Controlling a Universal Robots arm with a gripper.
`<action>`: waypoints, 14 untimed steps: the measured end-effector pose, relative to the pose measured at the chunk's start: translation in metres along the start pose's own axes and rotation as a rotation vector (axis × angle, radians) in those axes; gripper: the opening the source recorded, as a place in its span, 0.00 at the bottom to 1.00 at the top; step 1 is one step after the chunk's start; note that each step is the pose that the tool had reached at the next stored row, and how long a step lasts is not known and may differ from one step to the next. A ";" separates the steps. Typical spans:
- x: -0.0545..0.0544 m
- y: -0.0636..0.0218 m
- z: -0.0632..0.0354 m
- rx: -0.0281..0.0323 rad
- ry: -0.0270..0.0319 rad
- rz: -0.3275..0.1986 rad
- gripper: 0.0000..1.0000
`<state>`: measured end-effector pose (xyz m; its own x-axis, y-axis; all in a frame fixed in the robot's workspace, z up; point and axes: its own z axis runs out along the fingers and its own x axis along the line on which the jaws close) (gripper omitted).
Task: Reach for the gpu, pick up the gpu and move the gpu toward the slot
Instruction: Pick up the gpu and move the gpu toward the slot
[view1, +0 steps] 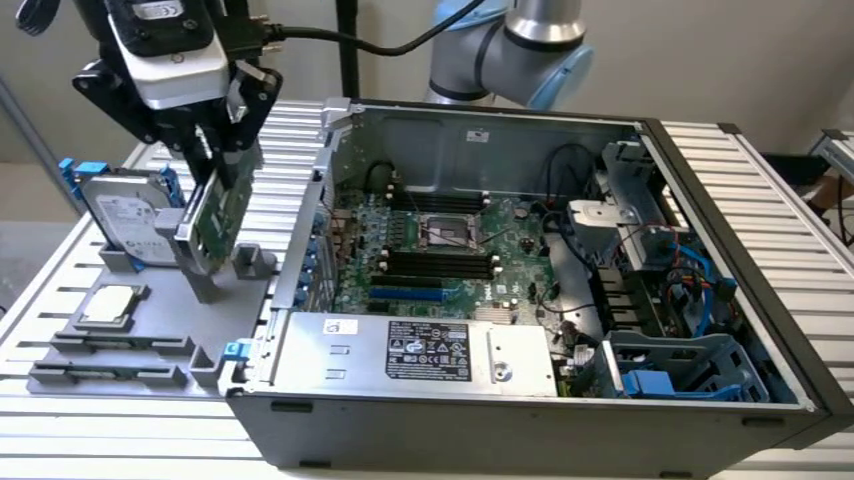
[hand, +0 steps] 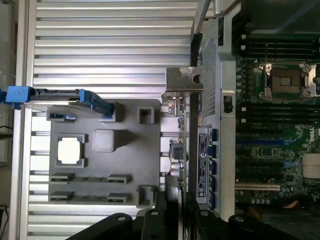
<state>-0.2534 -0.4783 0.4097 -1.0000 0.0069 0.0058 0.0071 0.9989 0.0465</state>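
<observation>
The gpu (view1: 220, 215) is a green card with a silver end bracket (view1: 190, 262). It hangs upright over the grey holder tray (view1: 147, 330), just outside the open computer case's (view1: 534, 420) wall on the exterior view's left. My gripper (view1: 224, 150) is shut on the card's upper edge. In the wrist view the gpu (hand: 180, 155) shows edge-on between my fingers (hand: 165, 220), its bracket (hand: 184, 82) at the far end, beside the case's rear panel (hand: 210, 100). The motherboard's blue expansion slot (view1: 404, 295) (hand: 257, 141) lies inside the case.
A hard drive (view1: 127, 215) with blue rails stands on the tray, and a processor chip (view1: 110, 305) lies flat near it. A grey upright post (view1: 251, 260) sits close to the card. A power supply (view1: 414, 350) and a drive cage (view1: 694, 370) fill the case's front.
</observation>
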 end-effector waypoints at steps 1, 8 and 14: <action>-0.005 0.0000 -0.0036 -0.0022 0.0008 0.000 0.26; -0.036 0.0008 -0.0230 -0.0180 0.0071 0.000 0.26; -0.063 0.0012 -0.0284 -0.0239 0.0124 0.000 0.26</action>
<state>-0.1900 -0.4789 0.4378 -0.9998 0.0067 0.0183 0.0079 0.9975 0.0704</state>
